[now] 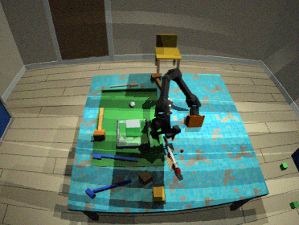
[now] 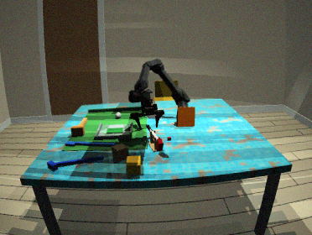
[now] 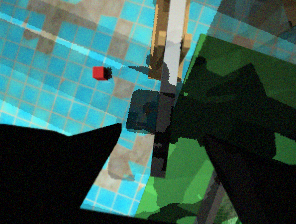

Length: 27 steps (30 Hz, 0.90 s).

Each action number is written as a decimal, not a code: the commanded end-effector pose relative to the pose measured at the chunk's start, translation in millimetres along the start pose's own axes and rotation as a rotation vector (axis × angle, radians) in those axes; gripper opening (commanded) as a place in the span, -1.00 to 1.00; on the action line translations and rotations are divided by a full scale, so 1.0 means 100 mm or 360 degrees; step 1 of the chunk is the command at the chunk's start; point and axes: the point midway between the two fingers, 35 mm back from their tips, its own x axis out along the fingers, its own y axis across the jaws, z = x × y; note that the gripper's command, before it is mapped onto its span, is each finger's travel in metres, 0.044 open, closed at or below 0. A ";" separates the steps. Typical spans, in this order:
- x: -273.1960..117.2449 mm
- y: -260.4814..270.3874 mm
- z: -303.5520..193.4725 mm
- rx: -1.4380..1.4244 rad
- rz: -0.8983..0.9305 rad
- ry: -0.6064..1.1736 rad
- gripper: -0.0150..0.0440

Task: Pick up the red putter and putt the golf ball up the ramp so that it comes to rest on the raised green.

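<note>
The putter has a red head (image 1: pixel 177 170) (image 2: pixel 159 144), a white shaft (image 1: pixel 173 157) (image 3: pixel 175 40) and a dark grip (image 3: pixel 163 110). It leans on a small wooden rest at the mat's right edge. My gripper (image 2: pixel 148 126) (image 3: pixel 162 132) is open and empty, pointing down above the grip, which shows between its fingers in the wrist view. The white golf ball (image 1: pixel 132 104) (image 2: pixel 118 115) lies on the green mat (image 1: pixel 112 98) towards the back. A grey wall (image 1: pixel 117 134) edges the raised green, left of my gripper; the arm partly hides its right side.
A small red cube (image 1: pixel 182 150) (image 2: pixel 169 138) (image 3: pixel 99 73) lies right of the putter. An orange block (image 1: pixel 195 120) (image 2: pixel 185 117) stands by the arm's base. Brown (image 1: pixel 145 177) and yellow (image 1: pixel 159 194) blocks and two blue clubs lie in front. An orange mallet (image 1: pixel 100 134) lies left.
</note>
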 end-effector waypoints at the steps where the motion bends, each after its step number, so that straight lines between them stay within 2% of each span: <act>1: 0.05 0.01 -0.02 -0.0005 0.0000 0.0008 1.00; 17: 0.24 0.01 -0.08 -0.0004 0.0000 0.0010 1.00; 27: 0.21 -0.01 -0.06 0.0003 -0.0002 0.0000 0.11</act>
